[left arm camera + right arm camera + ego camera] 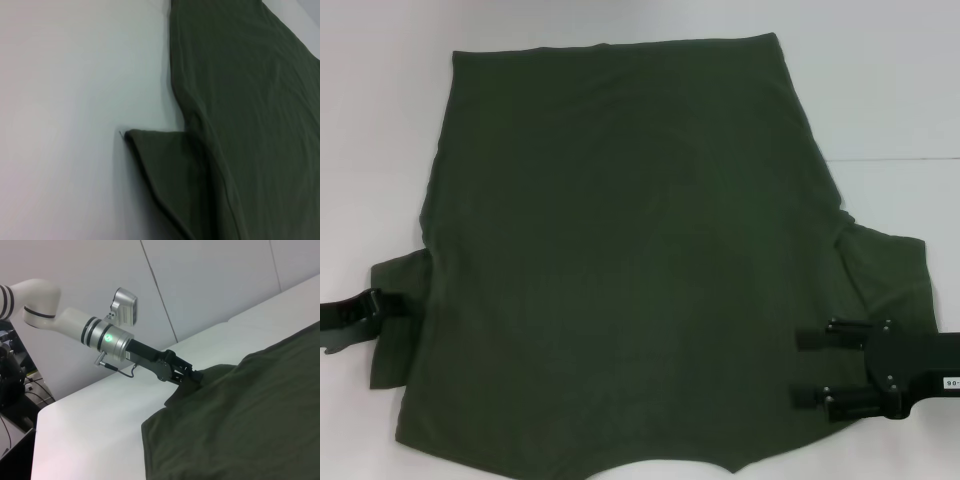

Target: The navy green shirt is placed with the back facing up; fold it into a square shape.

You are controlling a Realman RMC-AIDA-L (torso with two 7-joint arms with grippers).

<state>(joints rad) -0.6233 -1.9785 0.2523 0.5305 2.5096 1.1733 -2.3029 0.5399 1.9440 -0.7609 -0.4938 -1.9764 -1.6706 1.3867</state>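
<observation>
From the head camera we see the navy green shirt (630, 260) spread flat on the white table (880, 90), plain side up. At 9 o'clock our left gripper (392, 303) meets a sleeve; at 4 o'clock our right gripper (808, 368) hovers, fingers wide apart, empty. Left wrist: sleeve and much of the shirt's body. Right wrist: left gripper (196, 376) closing on the sleeve.

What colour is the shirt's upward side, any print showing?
Plain dark olive green shirt, no print visible; clearest in the head view.
</observation>
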